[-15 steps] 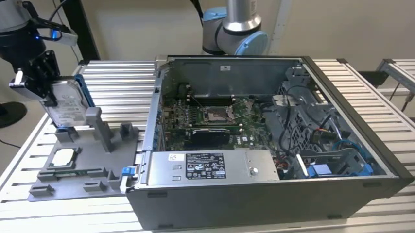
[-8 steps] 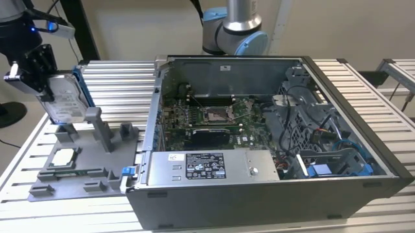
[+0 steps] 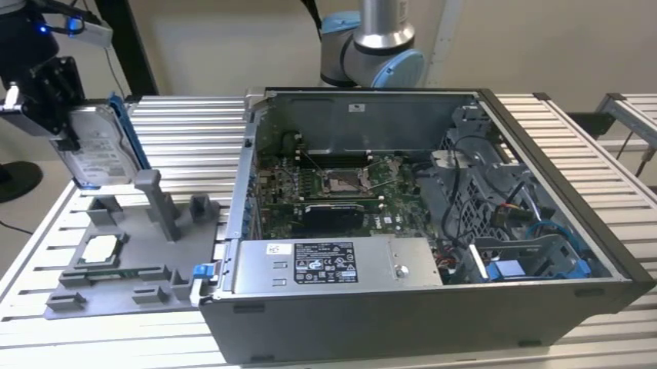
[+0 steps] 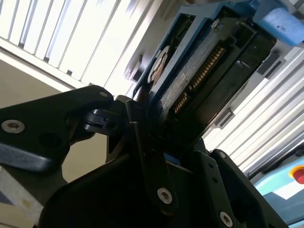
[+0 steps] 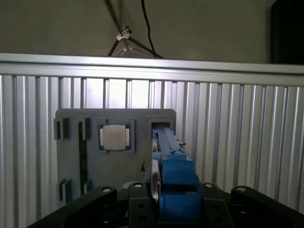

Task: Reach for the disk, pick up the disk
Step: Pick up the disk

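Observation:
The disk (image 3: 106,154) stands on edge at the exterior view's left, silver-grey with a white label and a blue bracket along its side. My gripper (image 3: 70,127) is shut on its upper part. Its lower edge hangs just over the upright slot of the grey tray (image 3: 154,250); I cannot tell whether it still touches. In the second wrist view the disk (image 4: 190,71) runs out from between my black fingers (image 4: 147,137), circuit board and connector showing. The first wrist view has the disk (image 5: 173,183) edge-on, its blue bracket clamped in my gripper (image 5: 166,199).
A small white square chip (image 3: 100,250) lies on the grey tray. An open computer case (image 3: 339,307) takes the middle of the slatted table, with a grey metal box with a black label (image 3: 334,265) at its front. The arm's base (image 3: 370,54) stands behind the case.

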### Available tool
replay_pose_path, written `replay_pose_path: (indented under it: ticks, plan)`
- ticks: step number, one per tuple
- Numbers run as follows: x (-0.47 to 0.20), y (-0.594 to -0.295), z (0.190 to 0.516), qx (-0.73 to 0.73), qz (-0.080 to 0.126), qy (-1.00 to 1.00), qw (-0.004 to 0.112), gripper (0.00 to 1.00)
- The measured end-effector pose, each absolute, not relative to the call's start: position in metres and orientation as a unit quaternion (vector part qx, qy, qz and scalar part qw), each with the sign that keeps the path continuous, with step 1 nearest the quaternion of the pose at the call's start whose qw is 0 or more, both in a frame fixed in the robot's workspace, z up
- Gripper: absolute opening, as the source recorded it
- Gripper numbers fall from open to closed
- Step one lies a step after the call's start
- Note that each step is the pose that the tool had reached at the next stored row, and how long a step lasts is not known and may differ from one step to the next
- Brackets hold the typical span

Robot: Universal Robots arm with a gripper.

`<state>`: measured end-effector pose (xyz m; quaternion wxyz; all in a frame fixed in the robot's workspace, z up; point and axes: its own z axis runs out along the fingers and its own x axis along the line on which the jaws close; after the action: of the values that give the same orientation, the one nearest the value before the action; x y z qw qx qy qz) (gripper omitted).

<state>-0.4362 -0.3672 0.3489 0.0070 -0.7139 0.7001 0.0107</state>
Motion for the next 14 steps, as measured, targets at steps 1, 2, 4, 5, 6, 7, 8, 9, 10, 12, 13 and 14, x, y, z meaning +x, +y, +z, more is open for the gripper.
replay_pose_path:
  ticks: [1,2,4,5,6,7,8,9,10,12,13,14]
  plan:
    - [-0.436,-0.367,0.352,-0.714,0.011,0.700,0.007,0.00]
    - [-0.436,-0.367,0.355,-0.714,0.011,0.700,0.007,0.00]
    - [-0.436,-0.367,0.361,-0.714,0.011,0.700,0.007,0.00]
    - [-0.436,-0.367,0.365,-0.714,0.011,0.700,0.007,0.00]
    - [-0.436,-0.367,0.368,-0.714,0.011,0.700,0.007,0.00]
    - [-0.436,-0.367,0.372,-0.714,0.011,0.700,0.007,0.00]
    - [-0.436,-0.367,0.375,-0.714,0.011,0.700,0.007,0.00]
    - [-0.436,-0.367,0.378,-0.714,0.010,0.700,0.007,0.00]
    - [-0.436,-0.367,0.382,-0.714,0.010,0.700,0.007,0.00]
    - [-0.436,-0.367,0.388,-0.714,0.010,0.700,0.007,0.00]
    - [-0.436,-0.367,0.392,-0.714,0.010,0.700,0.007,0.00]
    - [-0.436,-0.367,0.395,-0.714,0.010,0.700,0.007,0.00]
